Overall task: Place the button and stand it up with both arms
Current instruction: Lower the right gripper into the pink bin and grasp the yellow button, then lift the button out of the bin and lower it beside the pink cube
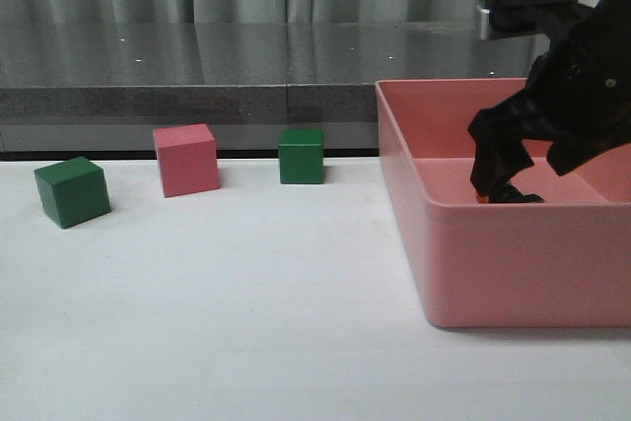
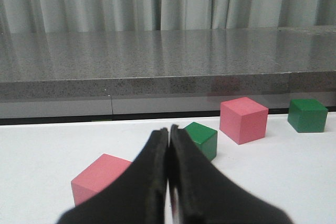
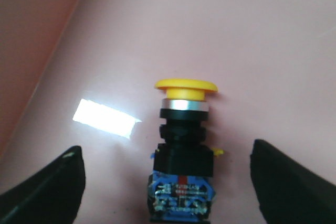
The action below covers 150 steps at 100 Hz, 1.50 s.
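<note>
Pink plastic walls of the bin (image 1: pixel 513 263) surround the right gripper (image 3: pixel 181 182), which reaches down inside with its fingers (image 3: pixel 50 192) spread wide on either side of the button (image 3: pixel 184 145); neither finger touches it. The button lies on the bin floor, yellow cap pointing away from the wrist camera. Out on the white table (image 1: pixel 246 322), a green cube (image 1: pixel 71 190), a pink cube (image 1: pixel 185 159) and another green cube (image 1: pixel 301 155) sit in a row. The left gripper (image 2: pixel 169 145) is closed with nothing between its fingers, with a further pink cube (image 2: pixel 97 179) just beside it.
</note>
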### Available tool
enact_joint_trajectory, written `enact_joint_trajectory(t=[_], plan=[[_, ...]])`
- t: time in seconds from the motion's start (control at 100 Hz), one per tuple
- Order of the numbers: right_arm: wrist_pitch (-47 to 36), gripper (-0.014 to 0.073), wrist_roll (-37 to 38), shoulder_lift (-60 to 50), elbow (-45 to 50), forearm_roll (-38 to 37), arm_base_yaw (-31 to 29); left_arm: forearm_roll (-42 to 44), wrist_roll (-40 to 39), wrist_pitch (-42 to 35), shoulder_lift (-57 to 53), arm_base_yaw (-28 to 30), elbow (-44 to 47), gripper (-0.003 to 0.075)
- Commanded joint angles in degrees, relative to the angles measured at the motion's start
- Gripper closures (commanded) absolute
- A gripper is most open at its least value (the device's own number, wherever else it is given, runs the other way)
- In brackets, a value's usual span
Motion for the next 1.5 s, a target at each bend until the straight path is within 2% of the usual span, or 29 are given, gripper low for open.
enact_joint_trajectory(t=[0.0, 0.17, 0.24, 0.31, 0.45, 0.52, 0.55, 0.69, 0.83, 1.08, 1.21, 1.38, 1.49], plan=[[-3.77, -0.0038, -1.04, -0.51, -1.69, -0.39, 0.07, -0.38, -0.67, -4.62, -1.66, 0.25, 2.5, 0.074], [-3.08, -0.0031, -1.04, 2.62, -1.69, -0.39, 0.07, -0.38, -0.67, -4.62, -1.66, 0.25, 2.5, 0.074], [-2.26, 0.0037, -0.87, 2.85, -1.69, -0.34, 0.07, -0.38, -0.67, -4.62, -1.66, 0.25, 2.5, 0.074], [-1.34, 0.0181, -0.87, 2.51, -2.05, -0.34, 0.07, -0.38, -0.67, -4.62, -1.66, 0.25, 2.5, 0.074], [6.06, 0.054, -0.87, 1.31, -6.35, -0.34, 0.07, -0.38, -0.67, -4.62, -1.66, 0.25, 2.5, 0.074], [11.68, 0.0649, -0.87, 0.27, -9.94, -0.34, 0.07, -0.38, -0.67, -4.62, -1.66, 0.25, 2.5, 0.074], [13.92, 0.067, -0.87, -0.33, -11.55, -0.34, 0.11, -0.38, -0.67, -4.62, -1.66, 0.25, 2.5, 0.074], [23.83, 0.0663, -0.87, -3.16, -20.59, 1.02, 1.24, -0.38, -0.67, -4.62, -1.66, 0.25, 2.5, 0.074], [29.54, 0.0663, -1.84, -4.03, -29.67, 5.16, 5.09, -0.38, -0.67, -4.62, -1.66, 0.25, 2.5, 0.074], [30.28, 0.0663, -21.06, -1.18, -36.56, 15.2, 16.93, -0.38, -0.67, -4.62, -1.66, 0.25, 2.5, 0.074], [30.35, 0.0663, -28.37, 3.63, -38.42, 16.08, 21.8, -0.38, -0.67, -4.62, -1.66, 0.25, 2.5, 0.074], [30.29, 0.0663, -36.86, 10.64, -40.16, 16.02, 24.59, -0.38, -0.67, -4.62, -1.66, 0.25, 2.5, 0.074], [30.17, 0.0663, -38.88, 14.44, -40.29, 15.97, 25.1, -0.38, -0.67, -4.62, -1.66, 0.25, 2.5, 0.074]])
